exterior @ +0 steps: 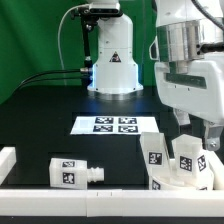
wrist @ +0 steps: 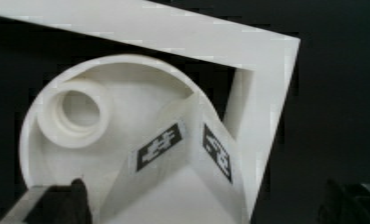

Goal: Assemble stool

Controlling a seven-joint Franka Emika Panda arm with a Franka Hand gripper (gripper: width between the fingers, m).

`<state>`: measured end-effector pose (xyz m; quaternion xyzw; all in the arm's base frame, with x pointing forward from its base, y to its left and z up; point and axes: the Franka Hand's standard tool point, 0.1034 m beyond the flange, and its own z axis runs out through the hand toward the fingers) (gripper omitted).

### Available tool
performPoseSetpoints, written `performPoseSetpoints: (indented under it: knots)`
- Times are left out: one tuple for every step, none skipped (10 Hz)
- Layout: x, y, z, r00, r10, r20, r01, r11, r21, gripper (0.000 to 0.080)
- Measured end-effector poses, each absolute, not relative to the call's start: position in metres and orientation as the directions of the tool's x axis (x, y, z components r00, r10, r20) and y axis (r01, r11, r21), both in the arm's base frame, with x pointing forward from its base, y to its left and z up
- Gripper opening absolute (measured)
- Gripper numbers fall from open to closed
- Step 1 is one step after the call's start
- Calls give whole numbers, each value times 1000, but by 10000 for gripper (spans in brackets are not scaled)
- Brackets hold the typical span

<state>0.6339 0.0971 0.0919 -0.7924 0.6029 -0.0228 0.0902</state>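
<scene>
A black desk is shown with low white rails (exterior: 20, 160) set along its edges. At the front corner on the exterior view's right, a cluster of white tagged stool parts (exterior: 175, 160) is gathered against the rails, and the gripper (exterior: 196, 132) is held directly above it. One leg (exterior: 75, 172) is laid on its side apart from the rest, near the front edge toward the corner on the exterior view's left. The marker board (exterior: 115, 124) is seen flat at the middle of the desk, with the arm's base (exterior: 113, 60) near the back edge. The parts are probably kept in the corner so that the rails brace them against sliding while pieces are joined. In the exterior view the seat cannot be told apart from the pieces around it, and the jaw opening is hard to judge. The wrist view supplies both. There the round seat (wrist: 120, 130) is seen tilted into the corner of the rails, with a peg socket (wrist: 75, 108) turned toward the camera. The two dark fingertips (wrist: 49, 205) are seen spread wide, with nothing pinched between them. The lone leg and the marker board are not shown in the wrist view.
</scene>
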Motion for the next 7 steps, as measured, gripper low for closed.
performPoseSetpoints:
  knots:
    - [634, 97, 93, 367, -929, -48, -919, -354, -173, 649]
    - [632, 101, 102, 520, -854, -21, -845, -510, -159, 649]
    - [629, 102, 112, 626, -780, 3, -771, -619, -150, 649]
    - [624, 104, 113, 703, -711, 24, -702, -699, -134, 649]
    - [622, 104, 111, 826, -560, 59, -554, -827, -92, 649]
    - [623, 102, 111, 829, -556, 63, -550, -830, -93, 649]
    - [623, 100, 111, 873, -482, 75, -477, -875, -83, 649]
